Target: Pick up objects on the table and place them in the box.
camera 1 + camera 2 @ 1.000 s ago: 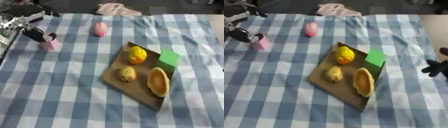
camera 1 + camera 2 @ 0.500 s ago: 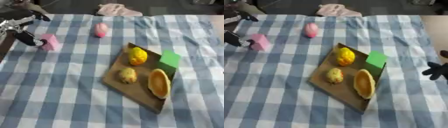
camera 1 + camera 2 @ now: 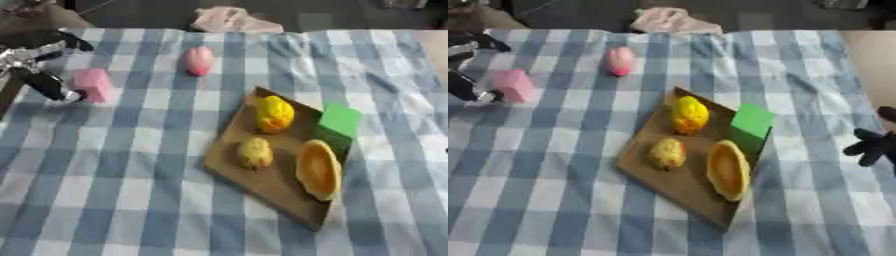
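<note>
1. Nearest, the box [image 3: 262, 185] is a shallow brown tray lying askew on the checked cloth [image 3: 131, 200]. It holds a yellow fruit [image 3: 274, 114], a smaller yellow lump [image 3: 255, 152], an orange oval [image 3: 318, 169] and a green block [image 3: 339, 120].
2. Further left, the left hand [image 3: 39, 75] sits beside the pink block [image 3: 92, 85], a fingertip touching or nearly touching its left face. It is open and does not grip the block.
3. To do the pick well, I judge the fingers and thumb should close on opposite faces of the block, then lift straight before crossing to the box.
4. Beyond, a pink egg shape [image 3: 199, 61] lies apart on the cloth.
5. At the right edge, the right hand [image 3: 872, 145] is cut off; its fingers look spread open, holding nothing.
6. Farthest, a pale crumpled cloth [image 3: 229, 20] lies at the table's edge; what it is stays unclear.
</note>
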You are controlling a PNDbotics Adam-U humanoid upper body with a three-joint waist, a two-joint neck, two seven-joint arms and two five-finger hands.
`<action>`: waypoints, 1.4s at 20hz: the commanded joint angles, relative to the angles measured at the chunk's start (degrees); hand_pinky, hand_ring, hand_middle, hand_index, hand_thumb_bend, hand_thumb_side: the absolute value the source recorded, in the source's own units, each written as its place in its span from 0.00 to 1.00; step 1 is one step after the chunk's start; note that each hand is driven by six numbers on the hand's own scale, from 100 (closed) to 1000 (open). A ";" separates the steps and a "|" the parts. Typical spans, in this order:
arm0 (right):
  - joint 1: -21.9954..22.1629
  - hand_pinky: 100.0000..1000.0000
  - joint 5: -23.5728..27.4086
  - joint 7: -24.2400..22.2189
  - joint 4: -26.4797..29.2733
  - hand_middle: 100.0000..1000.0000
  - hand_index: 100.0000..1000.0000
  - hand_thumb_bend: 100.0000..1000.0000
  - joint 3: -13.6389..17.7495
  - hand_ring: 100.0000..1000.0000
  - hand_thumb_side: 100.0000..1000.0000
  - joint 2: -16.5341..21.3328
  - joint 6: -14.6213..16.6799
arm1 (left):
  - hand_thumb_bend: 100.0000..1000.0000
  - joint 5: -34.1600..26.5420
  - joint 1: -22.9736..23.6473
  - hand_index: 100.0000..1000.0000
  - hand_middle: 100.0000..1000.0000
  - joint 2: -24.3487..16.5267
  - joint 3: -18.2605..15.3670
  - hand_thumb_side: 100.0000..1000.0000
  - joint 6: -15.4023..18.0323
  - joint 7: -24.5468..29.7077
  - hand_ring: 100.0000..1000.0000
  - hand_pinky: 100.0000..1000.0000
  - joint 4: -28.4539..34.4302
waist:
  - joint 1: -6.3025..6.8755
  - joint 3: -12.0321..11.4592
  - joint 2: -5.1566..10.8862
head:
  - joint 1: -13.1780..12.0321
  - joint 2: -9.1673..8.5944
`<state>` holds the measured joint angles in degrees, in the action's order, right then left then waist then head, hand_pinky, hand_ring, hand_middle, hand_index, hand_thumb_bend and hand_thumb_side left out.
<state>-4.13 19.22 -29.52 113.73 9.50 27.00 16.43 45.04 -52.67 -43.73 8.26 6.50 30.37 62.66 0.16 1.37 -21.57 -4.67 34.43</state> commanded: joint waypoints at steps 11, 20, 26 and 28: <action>-0.84 0.98 -1.28 -0.44 0.86 0.48 0.96 0.00 0.22 0.69 0.46 0.79 0.49 | 0.44 7.40 -3.29 0.92 0.87 0.65 -1.24 0.10 0.27 -3.21 0.96 0.95 -4.72 | -0.11 0.45 0.01 | -0.37 -1.87; -0.90 0.98 -1.52 -0.38 0.86 0.48 0.96 0.00 0.19 0.69 0.47 0.47 0.36 | 0.25 9.61 -3.83 0.84 0.72 1.81 -1.52 0.10 0.72 -2.78 0.87 0.91 -7.17 | -0.26 0.61 -0.24 | -0.51 -1.76; -0.68 0.98 -1.69 -0.34 0.86 0.48 0.96 0.00 0.15 0.69 0.48 0.29 0.11 | 0.02 7.82 -4.04 0.71 0.53 1.95 -1.76 0.09 0.76 -4.52 0.75 0.86 -6.21 | -0.30 0.58 -0.02 | -0.45 -1.57; -0.61 0.98 -1.74 -0.35 0.86 0.48 0.96 0.00 0.13 0.69 0.48 0.26 0.03 | 0.00 7.42 -4.08 0.70 0.52 1.89 -1.94 0.10 0.41 -5.50 0.74 0.86 -5.39 | -0.28 0.58 0.08 | -0.39 -1.47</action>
<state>-4.62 17.72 -29.82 113.73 9.46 26.45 16.50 52.84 -55.45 -40.30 7.16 7.05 25.61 55.99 -0.13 1.97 -22.90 -4.98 33.21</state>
